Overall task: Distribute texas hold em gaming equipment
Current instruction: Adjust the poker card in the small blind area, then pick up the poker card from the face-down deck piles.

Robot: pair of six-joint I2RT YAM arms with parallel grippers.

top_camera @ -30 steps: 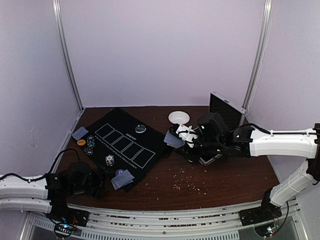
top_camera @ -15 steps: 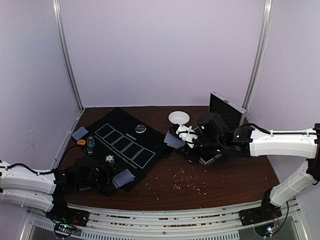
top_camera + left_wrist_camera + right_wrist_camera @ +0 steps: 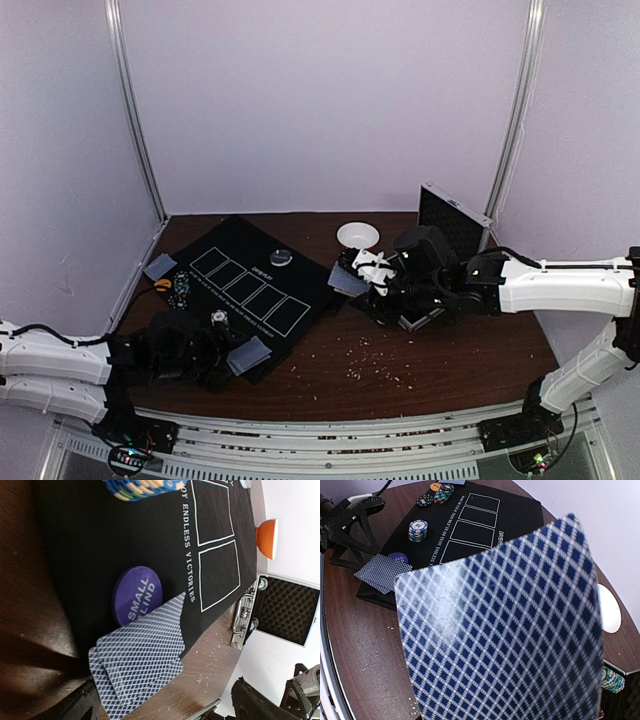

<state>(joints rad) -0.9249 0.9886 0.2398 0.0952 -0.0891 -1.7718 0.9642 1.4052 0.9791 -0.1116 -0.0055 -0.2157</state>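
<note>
— What does the overhead view give?
— The left tool [image 3: 222, 360] sits low at the near edge of the black mat [image 3: 250, 285], just beside a card pair [image 3: 248, 354]. A chip stack [image 3: 218, 319] stands close behind. The right tool [image 3: 362, 272] hangs over the desk [image 3: 420, 350] off the mat's right-hand corner, clamped on a held card [image 3: 347, 280]. How the left one's jaws stand cannot be read from up there.
— And the left wrist?
— It settles that: the fingers [image 3: 75, 707] stand wide apart, gripping nothing. The pair lies face down and overlapped, one corner over a purple disc [image 3: 136, 594] marked small blind. The pair crosses the mat's edge, partly onto the desk.
— How would those cards handle?
— Probably light, thin, bendy and slick. Lying flat they offer little to pinch, so the edge past the mat looks the best place to take hold.
— The right wrist?
— The held card fills it, visibly bowed, and hides that tool's own fingers. Beyond it, mat, pair and stack show from the opposite side.
</note>
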